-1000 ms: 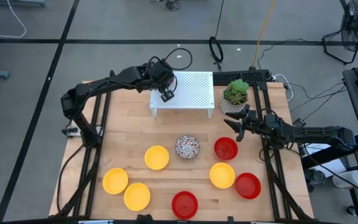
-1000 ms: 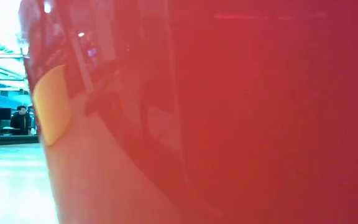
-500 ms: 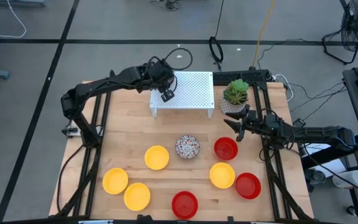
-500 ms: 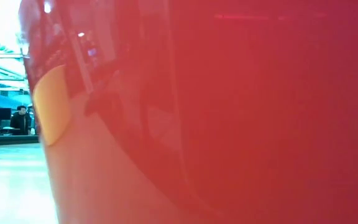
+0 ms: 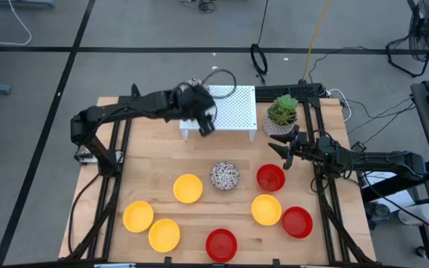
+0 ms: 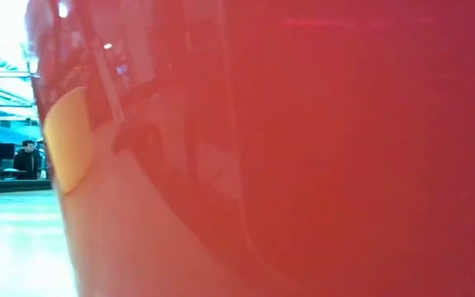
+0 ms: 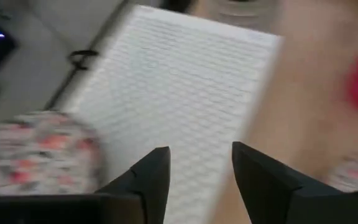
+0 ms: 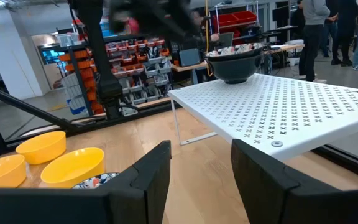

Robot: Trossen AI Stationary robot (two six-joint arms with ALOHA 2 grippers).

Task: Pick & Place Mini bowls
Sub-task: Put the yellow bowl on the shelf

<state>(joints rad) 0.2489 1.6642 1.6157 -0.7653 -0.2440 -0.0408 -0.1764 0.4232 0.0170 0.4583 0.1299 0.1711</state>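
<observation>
Several mini bowls sit on the wooden table: yellow ones point(image 5: 188, 188) point(image 5: 266, 209) point(image 5: 138, 217), red ones point(image 5: 270, 178) point(image 5: 297, 222) point(image 5: 221, 244) and a patterned one point(image 5: 225, 176). Another patterned bowl point(image 7: 36, 152) rests on the white perforated shelf point(image 5: 229, 108), near its far left corner point(image 8: 235, 62). My left gripper point(image 5: 206, 124) hangs open over the shelf's near left part, with nothing between its fingers point(image 7: 194, 168). My right gripper point(image 5: 283, 152) waits open beside the potted plant point(image 5: 282, 110), just beyond the red bowl.
A red bowl point(image 6: 303, 148) right at the low camera fills that view. A yellow bowl point(image 5: 164, 234) lies near the front edge. Dark frame rails point(image 5: 118, 149) run along both table sides. People stand in the room beyond the table point(image 8: 316, 25).
My left gripper has drawn back over the shelf toward the table's near edge and slightly right, and its wrist has turned. The bowls on the table have stayed where they were.
</observation>
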